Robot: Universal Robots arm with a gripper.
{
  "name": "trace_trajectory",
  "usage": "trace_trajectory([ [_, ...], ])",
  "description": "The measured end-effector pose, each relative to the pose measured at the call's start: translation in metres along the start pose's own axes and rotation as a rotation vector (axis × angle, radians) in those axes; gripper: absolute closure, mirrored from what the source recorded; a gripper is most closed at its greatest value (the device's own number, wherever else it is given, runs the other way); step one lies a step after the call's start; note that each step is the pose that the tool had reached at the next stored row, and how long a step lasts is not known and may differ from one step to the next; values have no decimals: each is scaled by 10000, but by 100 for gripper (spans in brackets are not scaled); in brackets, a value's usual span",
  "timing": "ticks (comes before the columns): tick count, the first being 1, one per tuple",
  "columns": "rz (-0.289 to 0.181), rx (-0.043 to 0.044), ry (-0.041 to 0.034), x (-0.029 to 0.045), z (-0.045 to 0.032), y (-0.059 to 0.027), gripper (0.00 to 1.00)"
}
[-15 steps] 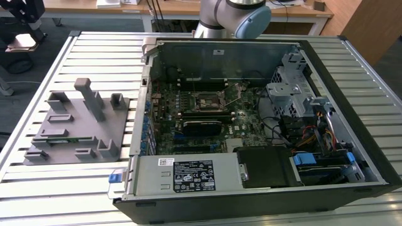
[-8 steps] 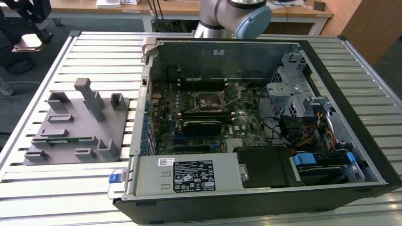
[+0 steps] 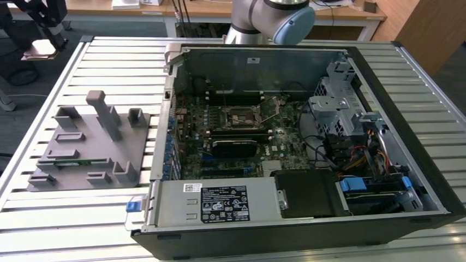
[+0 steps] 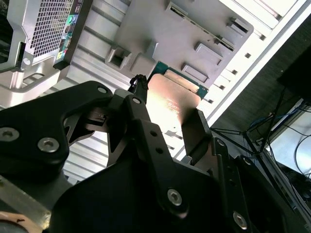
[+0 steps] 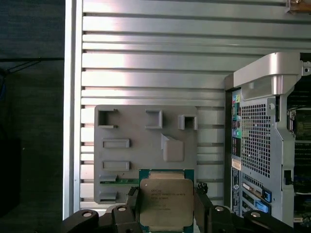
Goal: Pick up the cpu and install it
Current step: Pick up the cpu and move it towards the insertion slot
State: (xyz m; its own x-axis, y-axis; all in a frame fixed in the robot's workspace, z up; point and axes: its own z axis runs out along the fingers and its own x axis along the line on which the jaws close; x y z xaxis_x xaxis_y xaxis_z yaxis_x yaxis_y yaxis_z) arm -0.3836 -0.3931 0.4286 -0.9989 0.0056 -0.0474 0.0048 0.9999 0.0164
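Pincer (image 5: 166, 193) tight on cpu (image 5: 165, 205); lower edge cropped

Gripper (image 5: 166, 200), clamped on the cpu (image 5: 166, 208), hangs over the grey tray (image 5: 141, 155), whose upright posts (image 3: 103, 112) rise beneath. The computer case (image 3: 161, 136) is open on top, and its side wall stands between tray and socket (image 3: 240, 115). The socket is reachable from above. A black block (image 3: 233, 147) sits just beside it, and the drive cage (image 3: 335, 103) stands toward the exterior view's right.
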Motion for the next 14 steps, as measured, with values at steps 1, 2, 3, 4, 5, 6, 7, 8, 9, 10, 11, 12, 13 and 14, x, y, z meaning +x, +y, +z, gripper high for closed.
trace_trajectory([
  [1, 0, 1, 0, -12, 1, 0, 47],
  [2, 0, 0, 0, -24, 2, 1, 47],
  [3, 0, 0, 1, -35, 2, 1, 47],
  [4, 0, 0, 1, -47, 3, 1, 47],
  [5, 1, 0, 0, -58, 4, 1, 47],
  [6, 0, 1, 1, -70, 4, 2, 47],
  [7, 0, 1, 1, -82, 5, 2, 47],
  [8, 0, 1, 1, -95, 6, 2, 47],
  [9, 1, 1, 1, -107, 7, 3, 47],
  [10, 1, 0, 1, -120, 8, 3, 47],
  [11, 1, 1, 1, -133, 9, 3, 47],
  [12, 1, 1, 1, -153, 10, 3, 47],
  [13, 0, 0, 0, -175, 11, 3, 47],
  [14, 0, 0, 0, -195, 13, 3, 47],
])
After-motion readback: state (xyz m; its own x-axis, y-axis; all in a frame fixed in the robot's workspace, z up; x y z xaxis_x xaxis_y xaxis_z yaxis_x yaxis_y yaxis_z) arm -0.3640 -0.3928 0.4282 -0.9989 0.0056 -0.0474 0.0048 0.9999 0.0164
